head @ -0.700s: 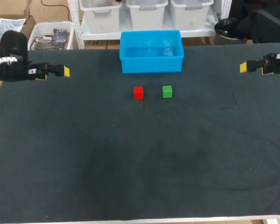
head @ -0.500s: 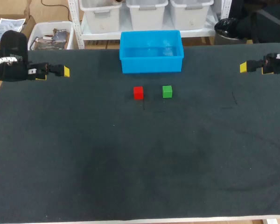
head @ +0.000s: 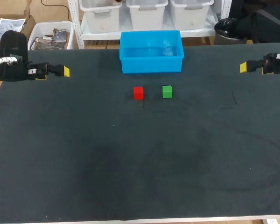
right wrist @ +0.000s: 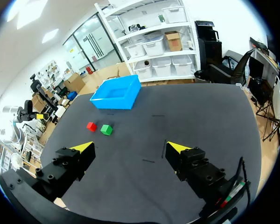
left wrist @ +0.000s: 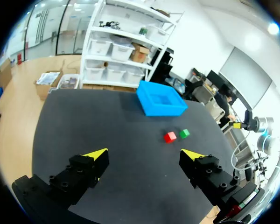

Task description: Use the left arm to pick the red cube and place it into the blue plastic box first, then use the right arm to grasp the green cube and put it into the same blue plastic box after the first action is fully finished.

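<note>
Two small cubes sit side by side, apart, near the middle of the dark surface (head: 130, 163): the red cube (head: 138, 92) on the left, the green cube (head: 167, 91) just to its right. The blue plastic box (head: 151, 64) stands just beyond them, toward the far edge, with neither cube in it yet. At the far left, the left tool (left wrist: 144, 155) hangs well apart from the cubes, fingers spread wide and holding nothing. At the far right, the right tool (right wrist: 130, 147) is equally wide open and unladen. The red cube looks light, rigid and flat-sided. It is probably best pinched across its near and far faces, which keeps the fingers off the green neighbour.
</note>
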You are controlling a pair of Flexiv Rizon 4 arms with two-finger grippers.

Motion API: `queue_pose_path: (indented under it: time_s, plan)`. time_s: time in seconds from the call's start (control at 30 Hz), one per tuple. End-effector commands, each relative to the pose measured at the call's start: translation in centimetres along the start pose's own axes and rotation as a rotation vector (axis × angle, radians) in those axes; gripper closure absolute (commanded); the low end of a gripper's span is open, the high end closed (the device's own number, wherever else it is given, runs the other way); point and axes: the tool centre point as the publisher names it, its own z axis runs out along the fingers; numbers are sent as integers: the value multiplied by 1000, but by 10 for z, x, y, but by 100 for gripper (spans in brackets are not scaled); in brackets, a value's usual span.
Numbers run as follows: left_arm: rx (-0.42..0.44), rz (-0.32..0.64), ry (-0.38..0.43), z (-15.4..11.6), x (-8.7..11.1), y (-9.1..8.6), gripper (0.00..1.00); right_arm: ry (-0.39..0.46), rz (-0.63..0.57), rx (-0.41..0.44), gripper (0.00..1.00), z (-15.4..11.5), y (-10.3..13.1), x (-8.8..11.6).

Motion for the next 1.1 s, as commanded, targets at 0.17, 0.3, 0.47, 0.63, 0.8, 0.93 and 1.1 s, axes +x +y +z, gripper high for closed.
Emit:
queue_pose_path:
  time_s: [0.17,0.3,0.47,0.63,0.8,0.93,1.1]
  plan:
    - [6,0,9,-2,0,-1,0,0,0,1,0,0,0,0]
    - [-42,27,27,-1,-1,-4,0,0,0,1,0,0,0,0]
    - [-107,32,44,4,-6,-10,0,0,0,1,0,0,0,0]
    - [-144,22,66,9,-13,-28,0,0,0,1,0,0,0,0]
    - [-180,24,90,17,-20,-47,0,0,0,1,0,0,0,0]
    - [-192,32,101,25,-23,-60,0,0,0,1,0,0,0,0]
    - [-217,51,124,37,-24,-70,0,0,0,1,0,0,0,0]
